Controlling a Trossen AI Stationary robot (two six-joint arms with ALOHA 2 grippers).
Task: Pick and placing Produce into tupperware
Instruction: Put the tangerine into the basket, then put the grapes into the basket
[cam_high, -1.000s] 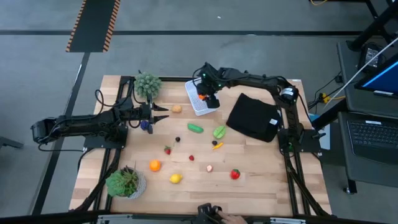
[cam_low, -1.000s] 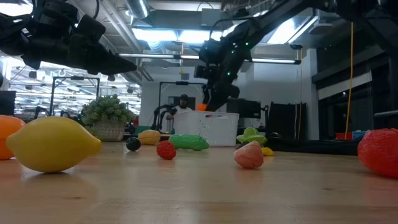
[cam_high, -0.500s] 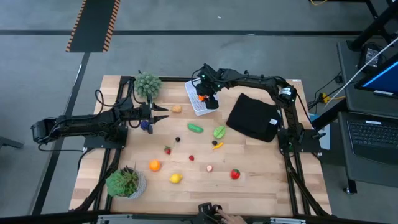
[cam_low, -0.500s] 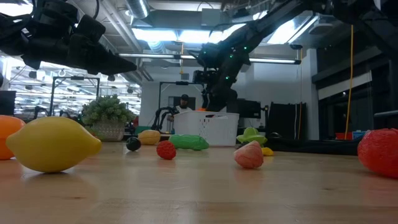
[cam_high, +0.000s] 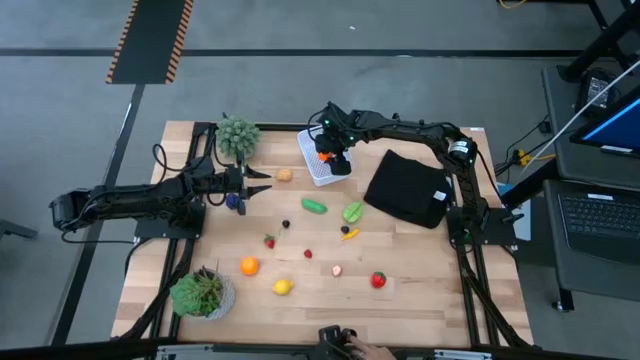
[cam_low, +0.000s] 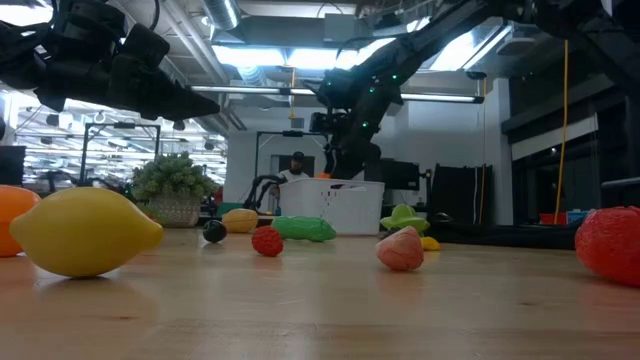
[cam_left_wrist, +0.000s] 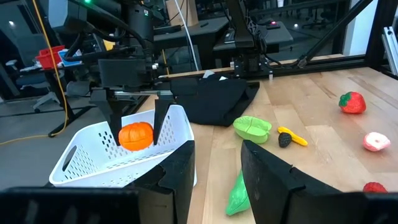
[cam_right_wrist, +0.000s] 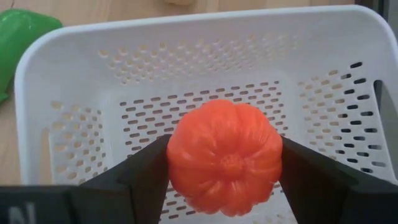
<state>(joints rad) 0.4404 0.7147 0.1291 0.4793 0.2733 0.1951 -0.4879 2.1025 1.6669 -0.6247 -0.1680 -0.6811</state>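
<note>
Your right gripper hangs over the small white perforated plastic tub at the table's far edge, its fingers on either side of a ribbed orange toy pumpkin; you cannot tell whether they grip it or have let go. Your left gripper waits partly open and empty left of the tub, near the yellowish-brown toy. Other toy produce lies scattered nearer.

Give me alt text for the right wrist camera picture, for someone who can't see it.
A ribbed orange toy pumpkin sits between the right gripper's two dark fingers, directly above the inside of a white perforated plastic tub. A green toy vegetable lies on the wooden table just outside the tub.
</note>
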